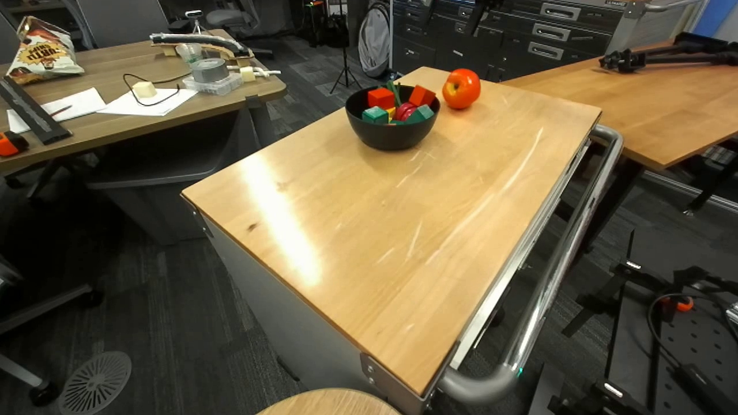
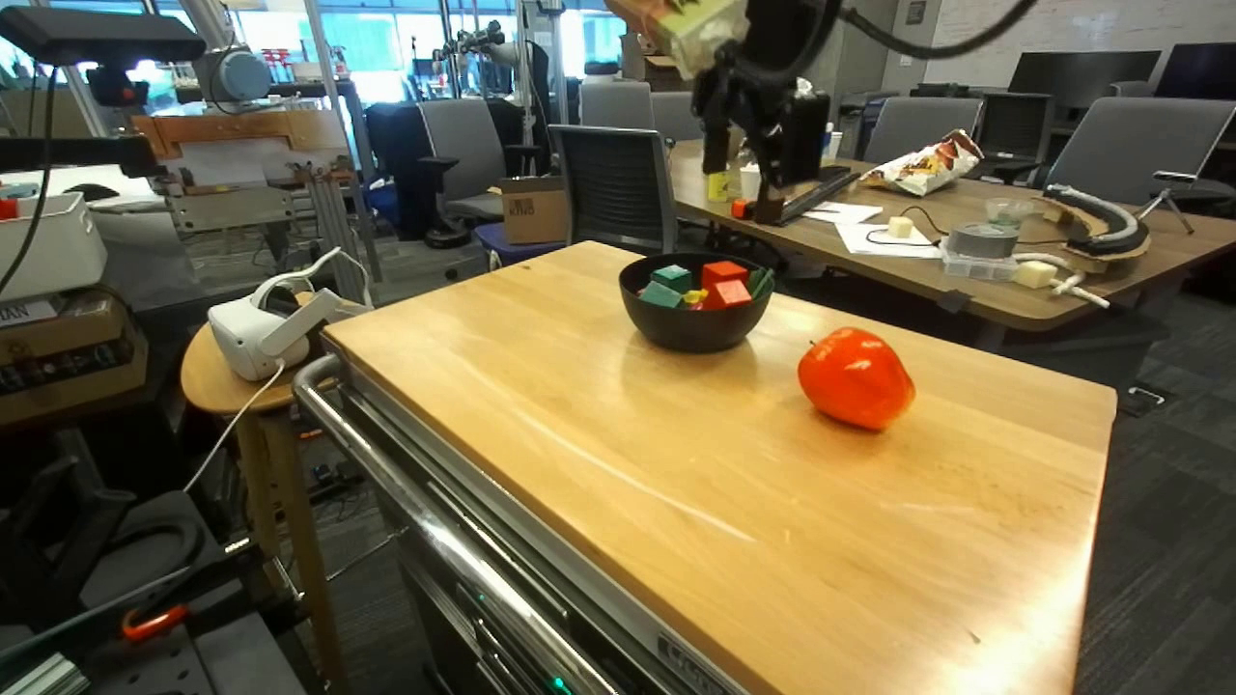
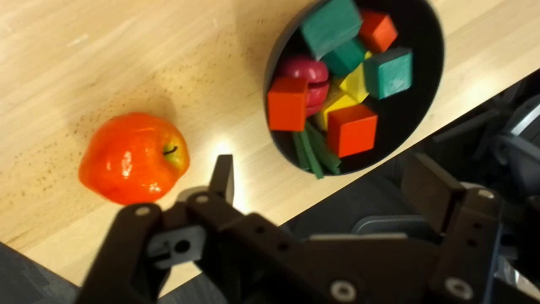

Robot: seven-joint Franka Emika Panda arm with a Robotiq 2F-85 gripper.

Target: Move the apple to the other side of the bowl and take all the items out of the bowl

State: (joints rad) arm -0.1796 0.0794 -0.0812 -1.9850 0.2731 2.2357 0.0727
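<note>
In my wrist view the apple (image 3: 135, 158) rests on the tabletop (image 3: 202, 38) left of the bowl (image 3: 405, 118), apart from it, stem (image 3: 171, 150) toward it. Handling: probably light and stiff; the gloss suggests slip. Grip across the middle, clear of the stem. My fingers (image 3: 221, 177) stand spread, higher than the bowl, holding nothing. Inside the bowl, items (image 3: 352, 133) overlap; the lowest cannot be made out.
</note>
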